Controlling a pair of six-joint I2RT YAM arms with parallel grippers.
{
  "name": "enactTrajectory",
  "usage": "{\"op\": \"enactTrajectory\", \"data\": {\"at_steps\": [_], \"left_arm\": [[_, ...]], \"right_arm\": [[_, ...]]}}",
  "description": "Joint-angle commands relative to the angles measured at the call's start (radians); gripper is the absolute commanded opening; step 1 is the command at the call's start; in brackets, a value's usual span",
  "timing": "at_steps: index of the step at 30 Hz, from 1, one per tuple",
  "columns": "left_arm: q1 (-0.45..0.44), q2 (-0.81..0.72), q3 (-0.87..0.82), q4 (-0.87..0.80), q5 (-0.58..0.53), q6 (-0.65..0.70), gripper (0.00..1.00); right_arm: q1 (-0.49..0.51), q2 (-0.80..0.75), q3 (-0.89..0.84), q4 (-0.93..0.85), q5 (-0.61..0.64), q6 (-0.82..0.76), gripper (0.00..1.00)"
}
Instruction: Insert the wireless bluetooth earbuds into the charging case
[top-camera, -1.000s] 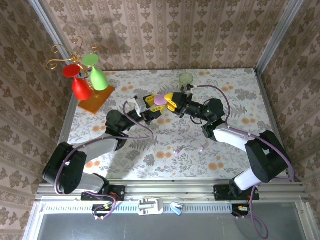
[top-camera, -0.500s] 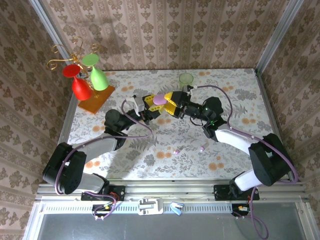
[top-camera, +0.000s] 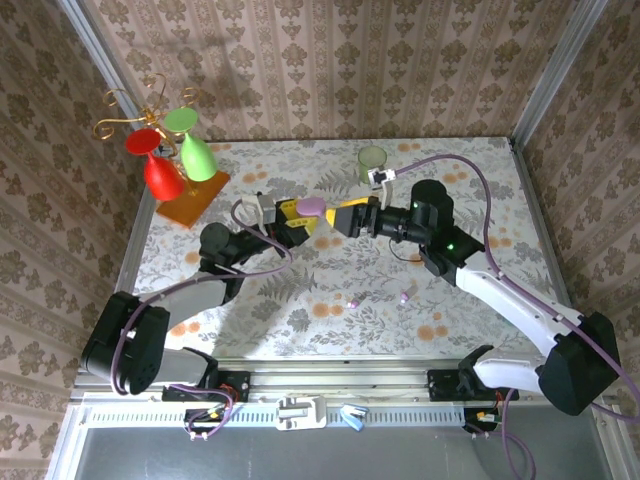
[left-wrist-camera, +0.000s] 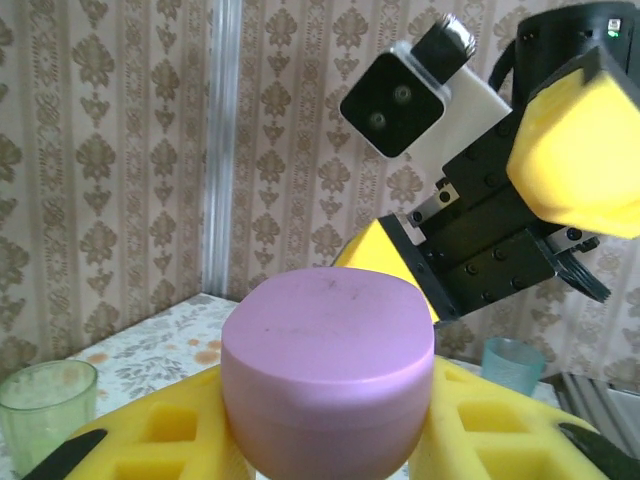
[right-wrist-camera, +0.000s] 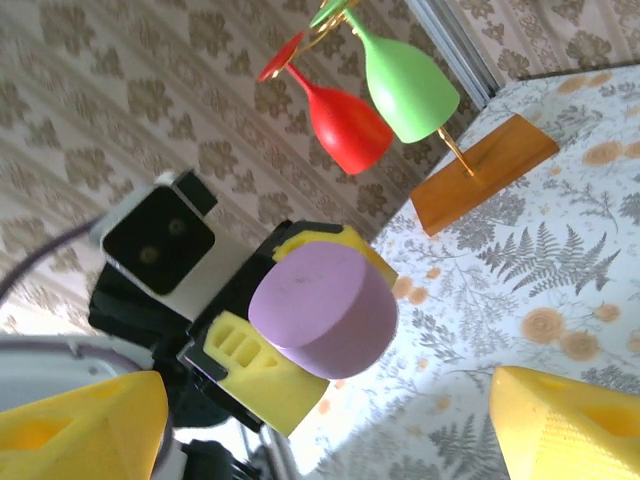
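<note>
Two tiny pinkish-purple rounded earbuds (top-camera: 353, 302) (top-camera: 404, 296) loose on the floral-patterned table (top-camera: 280, 320), near side of centre, well apart from both pincers, too small to show any long axis. Pinched in the left gripper (top-camera: 300, 218), raised off the table: the pinkish-purple oval charging case (top-camera: 311, 205), lid seemingly down. Wide and empty, the right gripper (top-camera: 338, 216), tips facing the case, just beside it. Buds nearer that free pincer, below it and toward the bases; likely calls for a downward reach. From overhead, shows buds and arms together; from the wrists, gives the case's seam and the pinch up close.
</note>
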Motion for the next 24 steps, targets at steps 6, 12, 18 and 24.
{"op": "enactTrajectory", "data": {"at_steps": [6,12,18,24], "left_arm": [[0.006,-0.050,-0.022,0.017,0.077,-0.036,0.22],[0.004,-0.070,-0.020,0.003,0.102,-0.039,0.22],[0.000,-0.076,-0.024,-0.013,0.133,-0.018,0.22],[0.000,-0.077,-0.029,-0.028,0.135,0.007,0.22]], "right_arm": [[0.039,0.039,0.089,-0.154,0.037,-0.271,0.84],[0.041,0.063,0.116,-0.178,0.053,-0.281,0.84],[0.041,0.059,0.122,-0.154,0.080,-0.265,0.84],[0.039,0.063,0.139,-0.160,0.087,-0.263,0.83]]}}
